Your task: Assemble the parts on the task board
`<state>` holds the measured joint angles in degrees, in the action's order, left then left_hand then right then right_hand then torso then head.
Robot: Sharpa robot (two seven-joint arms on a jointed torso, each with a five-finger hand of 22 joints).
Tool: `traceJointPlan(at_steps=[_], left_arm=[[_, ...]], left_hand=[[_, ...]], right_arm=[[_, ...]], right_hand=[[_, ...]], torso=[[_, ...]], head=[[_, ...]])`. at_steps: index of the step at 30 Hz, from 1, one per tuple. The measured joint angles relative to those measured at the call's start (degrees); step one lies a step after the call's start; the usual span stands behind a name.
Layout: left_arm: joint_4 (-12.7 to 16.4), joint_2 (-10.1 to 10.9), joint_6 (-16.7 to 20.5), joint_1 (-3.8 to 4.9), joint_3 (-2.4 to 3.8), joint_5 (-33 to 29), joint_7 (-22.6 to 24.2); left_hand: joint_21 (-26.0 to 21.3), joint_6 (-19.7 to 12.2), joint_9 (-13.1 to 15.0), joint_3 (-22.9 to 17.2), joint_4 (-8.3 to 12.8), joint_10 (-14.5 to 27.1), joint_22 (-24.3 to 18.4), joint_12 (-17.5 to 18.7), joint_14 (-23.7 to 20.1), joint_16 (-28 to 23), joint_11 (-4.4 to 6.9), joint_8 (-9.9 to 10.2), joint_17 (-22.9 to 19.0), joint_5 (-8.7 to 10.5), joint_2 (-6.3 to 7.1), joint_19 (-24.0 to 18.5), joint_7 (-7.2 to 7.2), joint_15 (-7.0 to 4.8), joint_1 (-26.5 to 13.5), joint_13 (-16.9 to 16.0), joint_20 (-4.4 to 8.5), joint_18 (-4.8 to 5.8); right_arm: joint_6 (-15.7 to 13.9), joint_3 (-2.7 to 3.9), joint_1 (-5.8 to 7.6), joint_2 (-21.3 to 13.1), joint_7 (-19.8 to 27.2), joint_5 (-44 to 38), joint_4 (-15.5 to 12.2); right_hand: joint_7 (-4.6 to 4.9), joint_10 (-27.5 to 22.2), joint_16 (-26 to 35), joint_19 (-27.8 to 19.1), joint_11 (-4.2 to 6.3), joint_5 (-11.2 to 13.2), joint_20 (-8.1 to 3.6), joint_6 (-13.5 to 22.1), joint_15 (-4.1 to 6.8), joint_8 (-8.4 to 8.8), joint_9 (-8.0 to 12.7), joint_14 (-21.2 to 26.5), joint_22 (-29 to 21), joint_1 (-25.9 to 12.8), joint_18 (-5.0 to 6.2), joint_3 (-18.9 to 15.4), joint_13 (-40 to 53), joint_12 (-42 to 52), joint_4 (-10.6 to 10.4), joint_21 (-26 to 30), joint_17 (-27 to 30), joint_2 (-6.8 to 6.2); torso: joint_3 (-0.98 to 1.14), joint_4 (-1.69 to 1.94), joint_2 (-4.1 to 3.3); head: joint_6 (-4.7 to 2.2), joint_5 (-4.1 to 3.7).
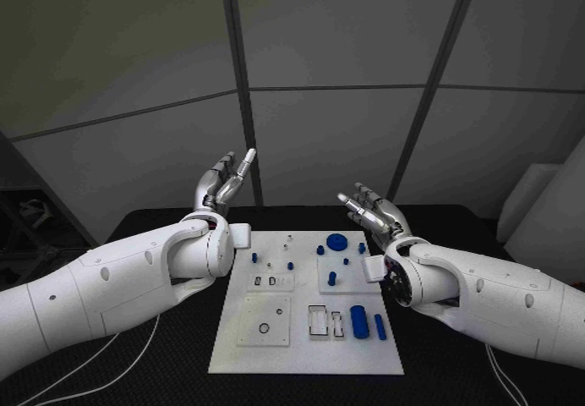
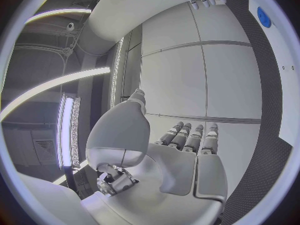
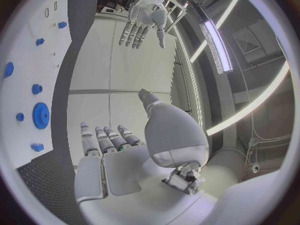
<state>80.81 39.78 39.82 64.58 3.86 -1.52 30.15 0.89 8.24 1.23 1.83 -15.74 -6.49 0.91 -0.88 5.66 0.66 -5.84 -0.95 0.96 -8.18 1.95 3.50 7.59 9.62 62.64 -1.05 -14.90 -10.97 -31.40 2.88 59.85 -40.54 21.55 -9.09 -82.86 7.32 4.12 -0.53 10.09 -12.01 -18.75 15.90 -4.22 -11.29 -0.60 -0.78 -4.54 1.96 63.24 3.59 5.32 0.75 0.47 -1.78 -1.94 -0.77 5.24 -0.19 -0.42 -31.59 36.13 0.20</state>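
Item: task board (image 1: pixel 305 359), white plate lying in the middle of the black table (image 1: pixel 159 222), long axis running from the near edge to the far edge. Contents, far end of the board: a blue gear-like disc (image 1: pixel 336 242) near the far right corner, with small blue pegs (image 1: pixel 362 248) just beside it and another small blue piece (image 1: pixel 255 257) toward the left edge. Contents, near end: a large blue cylinder (image 1: pixel 360 321) and a slimmer blue bar (image 1: pixel 380 326) lying side by side close to the right edge, next to pale rectangular recesses (image 1: pixel 318 319); a square sub-plate with round holes (image 1: pixel 265 319) sits toward the near left corner. Left hand (image 1: pixel 226 182): raised above the far left edge of the table, palm inward, fingers extended and thumb apart, holding nothing; the left wrist view shows the same bare palm (image 2: pixel 181 160). Right hand (image 1: pixel 373 211): raised over the far right side of the board, fingers spread, likewise empty, confirmed by its wrist view (image 3: pixel 109 150). Neither hand touches the board or any part. Step in hand, by judgement: the outset of assembly, no piece yet picked up and the loose parts lying unseated. Next move, by judgement: one hand must turn palm down, descend onto a loose blue part, most readily the cylinder or bar near the right edge for the right hand, and close on it cleanly without nudging its neighbour.
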Motion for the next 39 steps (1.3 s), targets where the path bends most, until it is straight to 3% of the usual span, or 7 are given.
traceJointPlan(at_steps=[5,10,12,15,17,27,39], left_arm=[[0.0,0.0,-0.8,-0.06,-0.04,-0.1,0.3],[0.4,1.7,-1.9,-0.06,-0.13,-0.1,0.3],[0.2,3.3,-2.4,-0.06,-0.15,-0.1,0.3],[0.5,4.1,-3.1,-0.06,-0.15,0.1,0.1],[1.2,4.4,-3.6,-0.06,-0.15,0.5,-0.1],[5.4,8.3,-7.4,-0.05,-0.17,3.5,-1.8],[13.9,13.0,-11.5,-0.05,-0.17,6.2,-4.2]], left_hand=[[0.0,0.8,0.1,0.1,-0.4,-0.9,0.1,0.0,0.7,0.4,-0.88,-0.2,0.1,0.00,0.04,0.1,0.15,0.70,2.3,-0.1,-0.50,0.05],[1.0,4.4,0.5,0.1,-0.4,-4.3,0.5,-0.7,4.5,1.3,-3.08,-1.0,0.7,0.00,0.31,1.6,0.21,1.49,5.3,-0.5,-1.50,0.04],[1.9,7.3,0.9,0.0,-0.4,-7.5,1.0,-1.4,7.8,2.2,-4.17,-1.7,1.0,0.00,0.34,3.6,0.41,2.00,7.0,-0.8,-1.56,4.00],[5.1,13.5,1.6,-0.7,0.5,-16.0,2.7,-3.3,16.2,4.5,-5.63,-3.1,2.0,0.00,0.28,10.6,0.84,2.37,9.8,-1.7,-1.61,3.95],[7.8,18.7,2.1,-1.0,1.6,-22.4,3.9,-4.8,22.5,6.3,-6.04,-4.2,2.6,0.00,0.15,16.5,1.22,2.19,11.7,-2.1,-1.64,0.89],[17.2,40.0,3.0,-3.2,7.1,-45.5,7.4,-8.4,47.1,11.0,-4.36,-7.3,4.8,0.00,-1.31,40.4,4.33,-1.31,17.9,-2.7,0.51,0.89],[20.1,47.7,2.6,-5.2,9.8,-55.7,8.0,-7.7,59.1,11.3,-2.29,-6.5,7.4,0.00,-1.21,51.4,3.86,-4.19,19.4,-2.7,3.26,0.90]], right_arm=[[5.4,0.49,-0.06,0.8,-3.0,-4.2,1.4],[6.9,0.54,0.02,-0.4,-4.1,-9.7,1.5],[6.6,0.53,0.40,-1.2,-4.3,-14.1,2.4],[6.1,0.60,1.36,-0.9,-4.5,-20.3,3.4],[6.0,0.62,1.89,-0.6,-4.6,-23.8,3.9],[7.6,0.59,5.59,0.3,-7.3,-42.9,7.3],[14.2,0.62,9.70,2.1,-16.6,-66.8,9.1]], right_hand=[[0.12,4.1,-1.1,2.6,-1.28,-0.3,0.59,-4.0,-1.12,-1.03,-0.6,-4.5,0.8,4.4,0.78,0.8,0.6,1.1,1.9,-1.6,-0.6,-0.10],[0.76,16.3,-3.8,8.9,-1.71,0.7,0.68,-13.6,-1.47,-3.55,-1.9,-16.0,2.3,8.3,1.79,1.6,1.9,4.1,4.7,-4.7,-1.7,-0.50],[1.19,23.0,-5.2,12.8,-1.52,1.2,0.71,-19.1,-1.23,-4.92,-2.5,-22.5,3.2,9.8,2.68,2.1,2.4,5.6,5.8,-6.5,-2.2,-0.65],[1.83,31.2,-6.7,18.3,-0.93,1.8,0.70,-27.0,-0.53,-6.62,-3.2,-30.7,4.3,11.5,4.02,3.0,2.7,7.1,7.0,-9.2,-2.5,-0.92],[2.51,36.2,-7.6,21.9,-0.34,2.1,0.58,-32.0,0.10,-7.48,-3.4,-35.8,5.0,12.1,4.47,3.6,2.7,7.7,7.9,-11.1,-2.7,-1.38],[4.91,52.2,-8.8,34.0,2.43,2.6,-1.87,-46.6,3.55,-8.04,-3.3,-53.5,7.8,13.6,5.80,8.4,2.7,6.7,10.1,-18.8,-3.3,-3.15],[2.68,61.1,-14.8,43.8,5.47,2.6,-7.08,-53.1,8.60,-6.99,-3.3,-71.3,15.9,12.9,5.78,10.0,2.9,4.3,10.8,-33.8,-7.8,-6.76]], torso=[[-0.01,-0.01,-0.01],[-0.04,-0.05,-0.10],[-0.06,-0.08,-0.19],[-0.07,-0.12,-0.45],[-0.08,-0.15,-0.70],[-0.15,-0.15,-2.57],[-0.53,0.02,-5.82]], head=[[0.00,0.01],[0.58,0.15],[0.87,0.27],[1.02,0.40],[0.97,0.43],[0.20,0.41],[-0.85,-0.25]])
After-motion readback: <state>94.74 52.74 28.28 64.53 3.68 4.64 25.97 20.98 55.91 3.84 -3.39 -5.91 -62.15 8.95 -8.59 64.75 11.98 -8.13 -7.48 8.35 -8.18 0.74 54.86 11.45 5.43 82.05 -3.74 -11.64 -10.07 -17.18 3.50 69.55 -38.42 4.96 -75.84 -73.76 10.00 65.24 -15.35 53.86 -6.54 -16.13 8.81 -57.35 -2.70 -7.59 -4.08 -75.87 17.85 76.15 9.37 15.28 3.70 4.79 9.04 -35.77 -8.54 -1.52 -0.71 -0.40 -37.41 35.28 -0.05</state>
